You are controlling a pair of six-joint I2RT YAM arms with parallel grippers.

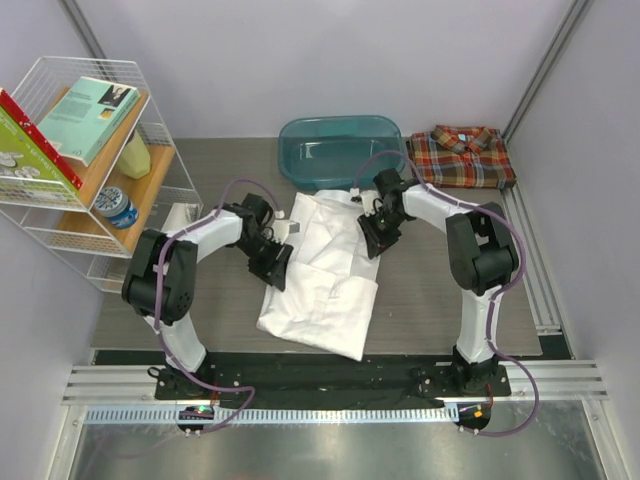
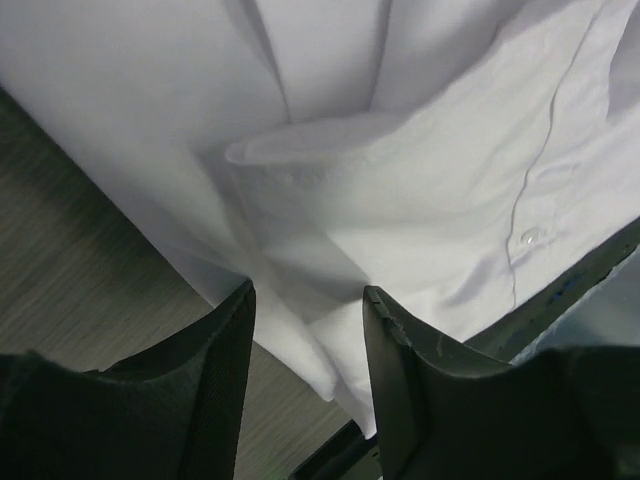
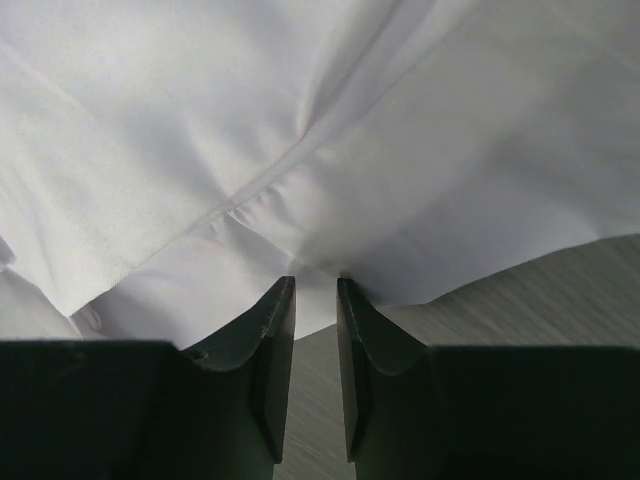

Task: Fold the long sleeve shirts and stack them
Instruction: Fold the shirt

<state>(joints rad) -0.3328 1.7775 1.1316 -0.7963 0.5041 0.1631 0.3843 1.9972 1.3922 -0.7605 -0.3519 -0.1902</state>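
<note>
The white shirt [image 1: 325, 280] lies partly folded on the grey table, its body reaching toward the near edge. My left gripper [image 1: 275, 262] is open at the shirt's left edge; in the left wrist view its jaws [image 2: 307, 290] straddle a fold of the white cloth [image 2: 400, 200]. My right gripper [image 1: 372, 243] is at the shirt's upper right edge; in the right wrist view [image 3: 316, 280] its jaws are nearly together and the white cloth [image 3: 300, 150] puckers toward the tips. The plaid shirt [image 1: 463, 156] lies folded at the back right.
A teal plastic tub [image 1: 342, 150] stands just behind the white shirt. A white wire shelf [image 1: 80, 170] with books and jars stands at the left. A metal rail [image 1: 535, 270] runs along the table's right edge.
</note>
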